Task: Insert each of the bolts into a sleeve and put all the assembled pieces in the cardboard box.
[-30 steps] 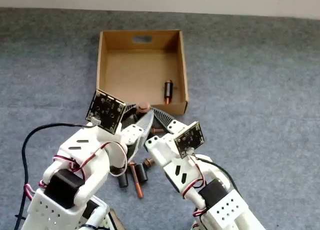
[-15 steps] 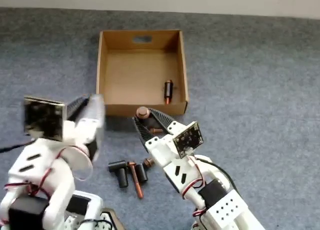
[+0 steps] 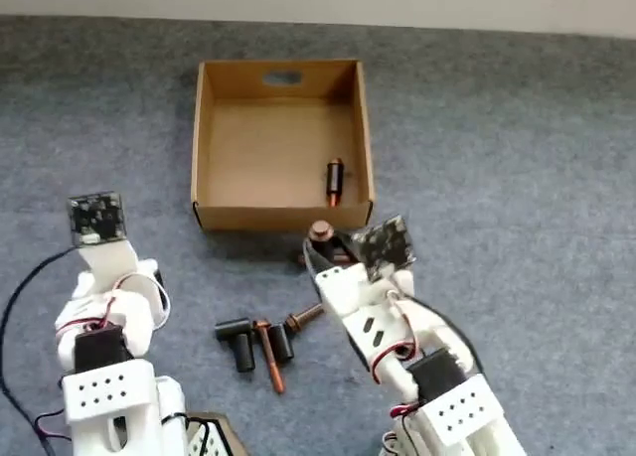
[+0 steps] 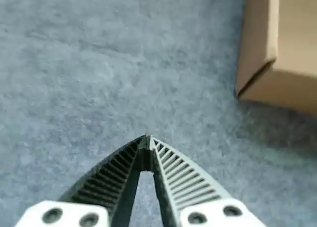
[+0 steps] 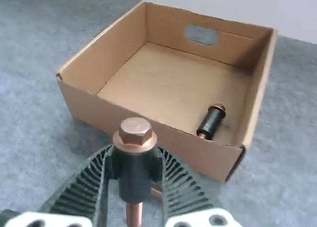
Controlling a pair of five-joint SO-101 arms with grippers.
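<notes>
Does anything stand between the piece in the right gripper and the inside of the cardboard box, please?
Only the cardboard box's near wall, which the right gripper must lift its assembled piece over; another piece lies inside, off to one side.

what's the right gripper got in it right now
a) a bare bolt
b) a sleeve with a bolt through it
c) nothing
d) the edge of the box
B: in the right wrist view the right gripper has its fingers clamped on a black sleeve, with the copper bolt head on top of it and the shank sticking out below.
</notes>
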